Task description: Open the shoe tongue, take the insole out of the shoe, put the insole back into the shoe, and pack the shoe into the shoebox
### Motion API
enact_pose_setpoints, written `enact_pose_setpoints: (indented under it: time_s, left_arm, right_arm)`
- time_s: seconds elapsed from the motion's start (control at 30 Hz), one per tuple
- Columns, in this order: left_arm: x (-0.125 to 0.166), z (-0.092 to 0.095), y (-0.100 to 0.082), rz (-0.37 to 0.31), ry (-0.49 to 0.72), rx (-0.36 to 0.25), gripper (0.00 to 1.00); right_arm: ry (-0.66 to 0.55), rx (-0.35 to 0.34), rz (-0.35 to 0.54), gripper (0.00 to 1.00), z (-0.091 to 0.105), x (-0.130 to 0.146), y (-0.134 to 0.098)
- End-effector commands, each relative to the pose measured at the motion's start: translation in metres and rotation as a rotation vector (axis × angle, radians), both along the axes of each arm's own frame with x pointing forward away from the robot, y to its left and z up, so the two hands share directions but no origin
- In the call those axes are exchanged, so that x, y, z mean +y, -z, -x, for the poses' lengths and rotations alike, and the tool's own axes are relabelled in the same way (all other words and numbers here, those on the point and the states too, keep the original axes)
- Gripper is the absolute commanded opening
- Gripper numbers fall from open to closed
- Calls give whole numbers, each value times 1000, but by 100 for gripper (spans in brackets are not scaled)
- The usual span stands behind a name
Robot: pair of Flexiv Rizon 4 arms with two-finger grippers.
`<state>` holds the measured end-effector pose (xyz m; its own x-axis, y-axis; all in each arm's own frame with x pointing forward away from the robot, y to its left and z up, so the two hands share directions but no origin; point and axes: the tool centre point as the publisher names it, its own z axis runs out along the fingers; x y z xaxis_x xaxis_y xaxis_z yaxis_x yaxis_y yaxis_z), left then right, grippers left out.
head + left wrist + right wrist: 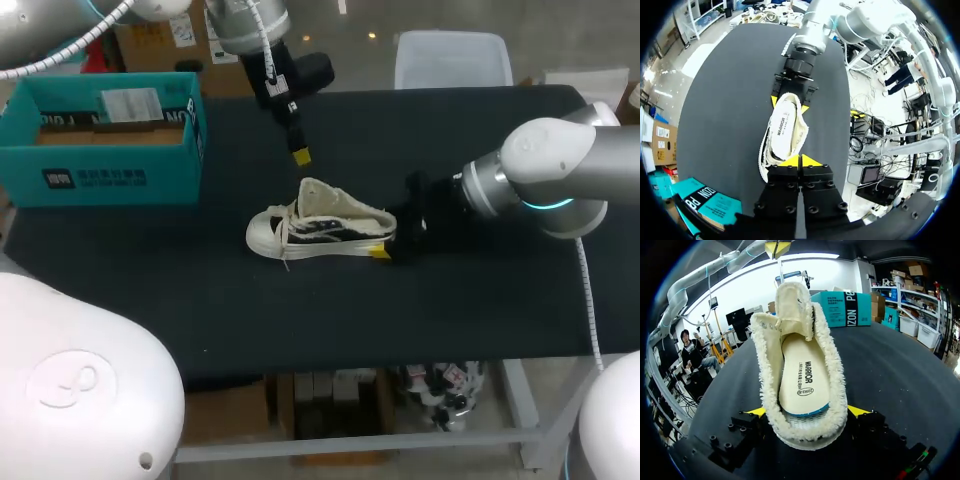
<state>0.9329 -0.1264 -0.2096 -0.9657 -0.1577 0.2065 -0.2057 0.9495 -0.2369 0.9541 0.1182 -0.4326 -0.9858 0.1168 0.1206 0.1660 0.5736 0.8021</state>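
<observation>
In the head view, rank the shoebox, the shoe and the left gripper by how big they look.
1. shoebox: largest by a clear margin.
2. shoe: about three-quarters of the box's width.
3. left gripper: smallest, a narrow black body ending in a yellow tip. It may sit nearer the camera, but the order still holds.

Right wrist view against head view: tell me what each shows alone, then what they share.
Only the right wrist view looks into the shoe: the insole lies inside, the tongue stands up, and the right gripper has a yellow fingertip on each side of the heel. Only the head view shows the shoe's laced outer side, the open top of the shoebox, and the right arm coming in from its side. Both show the shoe, the teal shoebox and the left gripper above the shoe.
</observation>
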Motion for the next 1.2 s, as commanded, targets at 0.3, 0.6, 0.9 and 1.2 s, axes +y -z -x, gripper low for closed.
enact_pose_setpoints:
  time_s: [0.3, 0.6, 0.9, 1.2]
  left_arm:
    - [-21, -12, 29, -100, 326, 6, 0]
    - [-30, -9, 56, -118, 315, -14, 0]
    - [-36, -11, 95, -105, 370, -33, 0]
    - [-37, -11, 127, -98, 389, -76, 0]
  right_arm:
    - [-3, 4, -3, 0, 0, -3, 9]
    - [-3, 4, -3, 0, 0, -3, 9]
    - [-3, 4, -3, 0, 0, -3, 9]
    - [-3, 4, -3, 0, 0, -3, 9]
